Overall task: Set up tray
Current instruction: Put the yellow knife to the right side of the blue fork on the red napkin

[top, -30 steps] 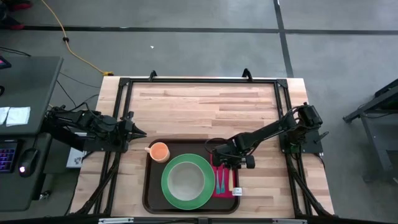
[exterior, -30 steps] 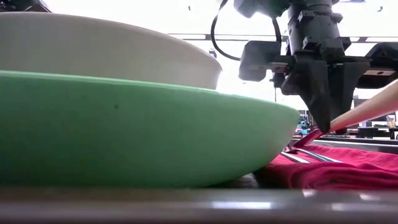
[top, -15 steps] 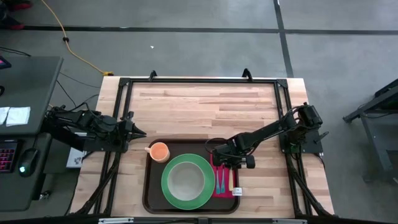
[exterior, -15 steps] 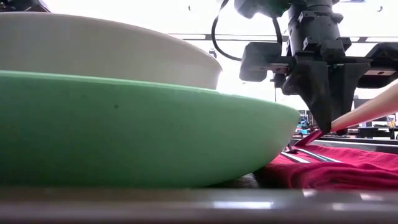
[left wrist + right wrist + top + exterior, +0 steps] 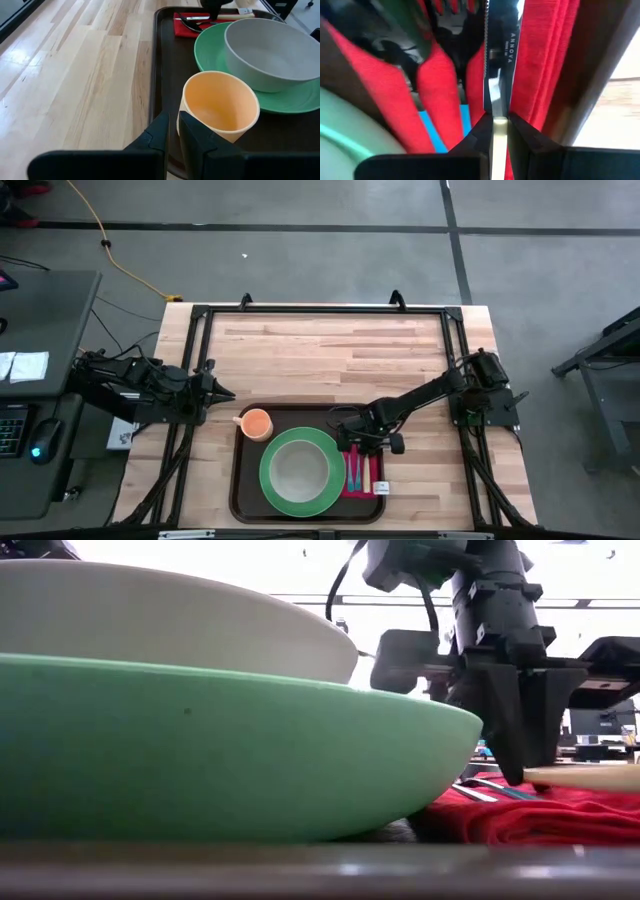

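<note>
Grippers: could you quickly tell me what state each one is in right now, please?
Left gripper: shut, holding nothing.
Right gripper: shut on the knife.

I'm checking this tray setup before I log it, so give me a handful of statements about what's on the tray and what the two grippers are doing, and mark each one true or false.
1. The grey bowl sits on the green plate. True.
2. The orange cup stands on the bare table, off the tray. False: it stands inside the tray, at its far left corner.
3. The right gripper is shut on the knife over the red napkin. True.
4. The left gripper holds the cup. False: it waits beyond the tray's left side, above the table, holding nothing.
5. The napkin lies left of the plate. False: it lies on the plate's right.
</note>
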Controlling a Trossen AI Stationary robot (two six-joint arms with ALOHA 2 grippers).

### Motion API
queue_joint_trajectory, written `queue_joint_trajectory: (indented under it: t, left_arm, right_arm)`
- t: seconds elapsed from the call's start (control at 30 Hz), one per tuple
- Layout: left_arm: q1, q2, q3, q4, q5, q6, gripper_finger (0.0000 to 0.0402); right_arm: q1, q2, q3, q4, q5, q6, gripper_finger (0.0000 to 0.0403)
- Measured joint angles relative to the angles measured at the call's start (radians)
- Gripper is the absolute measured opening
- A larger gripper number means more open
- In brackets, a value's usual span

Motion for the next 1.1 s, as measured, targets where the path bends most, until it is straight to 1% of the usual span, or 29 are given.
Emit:
queue_joint_trajectory:
  t: [0.23,0.87,1.1]
  left_arm:
    - [0.0,0.0,0.0,0.001,0.006,-0.002,0.0074]
    - [0.0,0.0,0.0,0.0,0.012,0.001,0.0074]
    - [0.0,0.0,0.0,0.0,0.012,0.001,0.0074]
  right_arm:
    - [0.0,0.003,0.0,-0.042,-0.012,-0.007,0.0021]
    - [-0.001,0.003,0.0,-0.046,0.008,-0.028,0.0022]
    - [-0.001,0.002,0.0,-0.043,0.01,-0.03,0.0051]
